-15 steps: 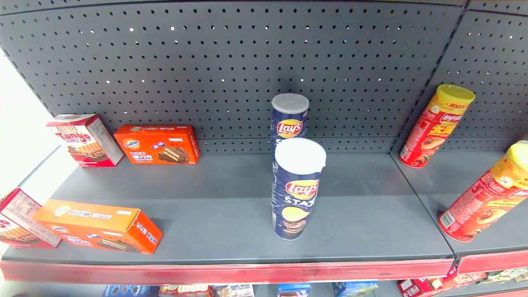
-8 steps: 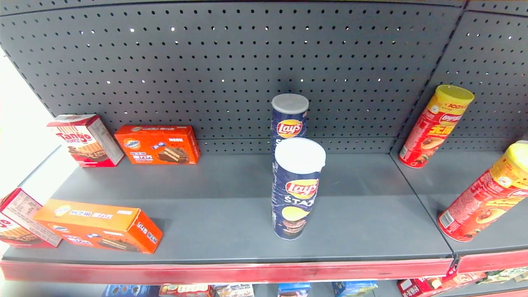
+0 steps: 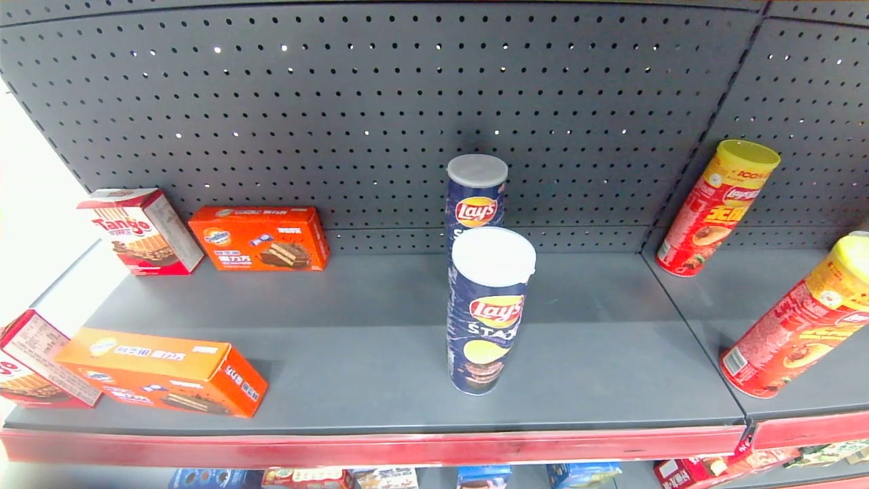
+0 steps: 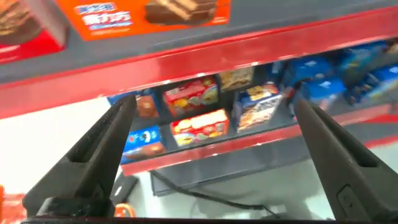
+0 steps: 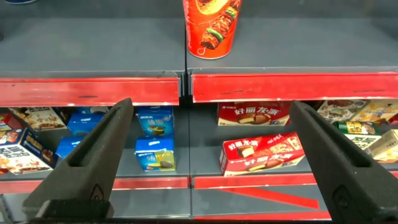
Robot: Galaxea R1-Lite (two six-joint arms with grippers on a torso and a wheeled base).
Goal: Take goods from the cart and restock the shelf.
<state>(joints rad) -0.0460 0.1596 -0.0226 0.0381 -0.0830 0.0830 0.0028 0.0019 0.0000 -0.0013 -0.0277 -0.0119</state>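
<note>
Looking down at the grey shelf (image 3: 380,353), saw two blue chip cans standing up straight near the middle. Found the front blue can (image 3: 487,319) near the front edge of the shelf, with a white lid on top. Found the back blue can (image 3: 476,197) behind it, close to the dotted back wall (image 3: 339,102) and partly hidden by the front one. Saw that the two cans did not touch.

Spotted the far red can (image 3: 719,207) on the next shelf board to the right, close to the back wall. Spotted the near red can (image 3: 798,326) on that same board, closer to the front edge and well apart from the far one.

Saw the back wafer box (image 3: 139,231) and the back orange box (image 3: 259,238) at the rear left, near each other but apart. Saw the front orange box (image 3: 163,372) lying flat at the front left, with the front wafer box (image 3: 34,363) just beside it.

Found the left pincer (image 4: 212,109) spread wide and pinching nothing, down low before the red strip (image 3: 373,448) on the shelf's front edge, facing small snack boxes (image 4: 199,118) on the lower shelf. Found the right pincer (image 5: 211,106) spread wide too, pinching nothing, down low and facing blue boxes (image 5: 154,152) and red boxes (image 5: 261,152) on the lower shelf.
</note>
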